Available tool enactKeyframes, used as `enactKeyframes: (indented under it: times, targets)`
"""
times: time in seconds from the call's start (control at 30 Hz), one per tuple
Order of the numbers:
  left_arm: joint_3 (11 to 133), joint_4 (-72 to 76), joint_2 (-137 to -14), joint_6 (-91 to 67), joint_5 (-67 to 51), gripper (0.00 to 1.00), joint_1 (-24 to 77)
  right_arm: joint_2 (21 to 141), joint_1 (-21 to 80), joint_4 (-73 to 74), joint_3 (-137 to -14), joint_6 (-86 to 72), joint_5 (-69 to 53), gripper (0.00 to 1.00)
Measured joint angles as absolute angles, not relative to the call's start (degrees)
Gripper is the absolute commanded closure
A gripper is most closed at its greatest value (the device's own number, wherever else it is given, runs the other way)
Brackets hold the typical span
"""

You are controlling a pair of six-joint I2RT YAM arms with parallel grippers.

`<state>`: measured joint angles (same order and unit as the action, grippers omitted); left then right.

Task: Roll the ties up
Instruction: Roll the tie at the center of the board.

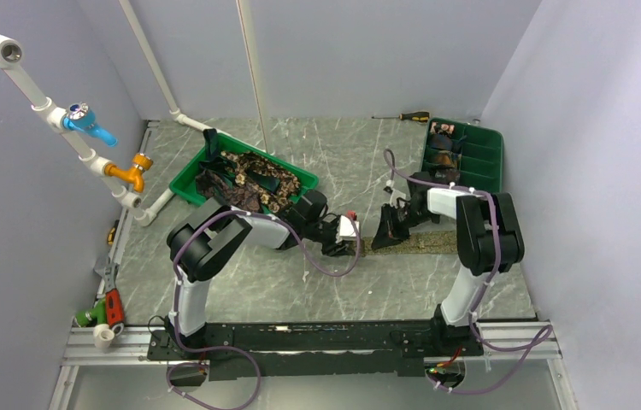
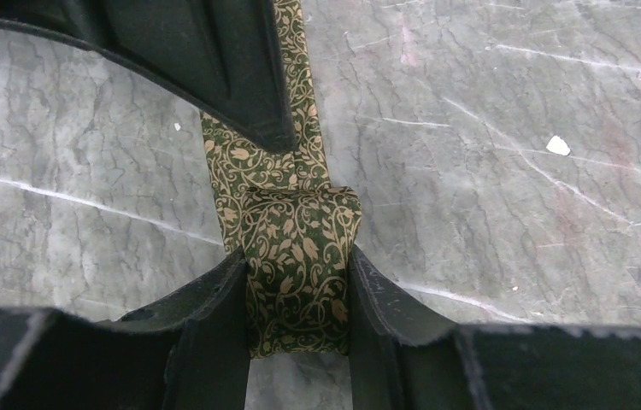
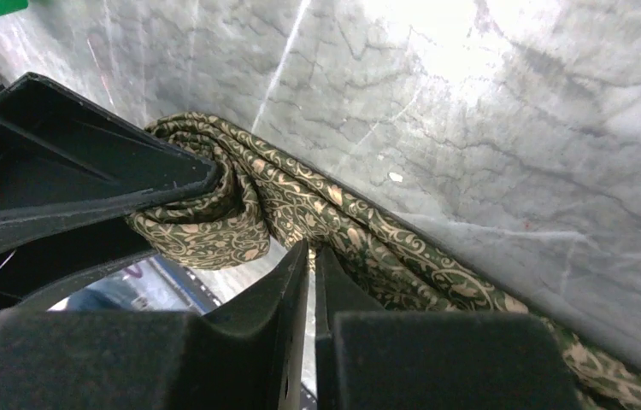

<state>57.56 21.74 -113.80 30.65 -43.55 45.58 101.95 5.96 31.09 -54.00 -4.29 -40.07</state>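
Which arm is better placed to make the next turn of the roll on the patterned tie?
Left. The left gripper clasps the rolled end of the tie between its fingers, the flat strip running straight ahead. The right gripper sits nearly closed beside the roll.

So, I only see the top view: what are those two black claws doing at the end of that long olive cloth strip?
Observer: In the left wrist view, the left gripper is clamped on the folded-over end of the olive-green necktie with tan vines.
Operator: And the right one?
Observer: In the right wrist view, the right gripper has its fingers nearly together against the cloth; whether they pinch it is unclear.
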Motion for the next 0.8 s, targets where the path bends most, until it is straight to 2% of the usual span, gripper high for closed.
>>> enactKeyframes:
  times: [0.4, 0.63, 0.73, 0.8]
  targets:
    - [57.65, 22.85, -112.25, 18.72, -43.66, 0.69, 44.05, 107.28, 7.2, 37.17, -59.18, -4.05, -38.54, 0.93]
    - [58.96, 21.06, -112.07, 14.06, -39.48, 0.7, 44.01, 107.57, 7.73, 37.87, -59.88, -3.95, -37.91, 0.93]
    - [59.18, 18.85, -113.01, 15.79, -38.24, 0.68, 44.18, 107.5, 8.21, 37.65, -60.01, -3.03, -38.02, 0.86]
    - [59.16, 18.37, -113.3, 17.69, -38.24, 0.67, 44.29, 106.98, 8.58, 37.65, -60.01, -2.26, -38.06, 0.76]
